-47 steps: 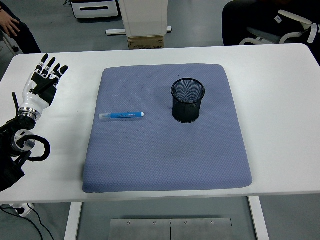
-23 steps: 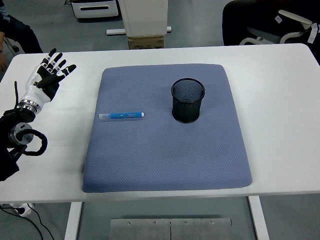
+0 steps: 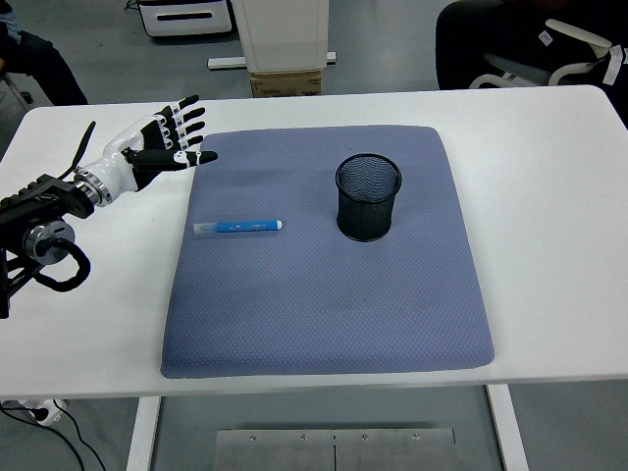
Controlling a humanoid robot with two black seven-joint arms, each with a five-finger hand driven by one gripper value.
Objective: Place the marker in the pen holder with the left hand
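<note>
Left hand (image 3: 162, 140) empty, fingers spread, at mat (image 3: 324, 324) far-left corner; I reach next for marker (image 3: 239, 227), then holder (image 3: 369, 197).

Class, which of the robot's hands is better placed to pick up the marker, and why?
Left. The left hand hovers open at the mat's left edge, just beyond the marker. No right hand is in view.

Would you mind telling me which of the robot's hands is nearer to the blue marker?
Left. The left hand hovers open behind and left of the blue marker, at the mat's edge. The right hand is out of view.
</note>
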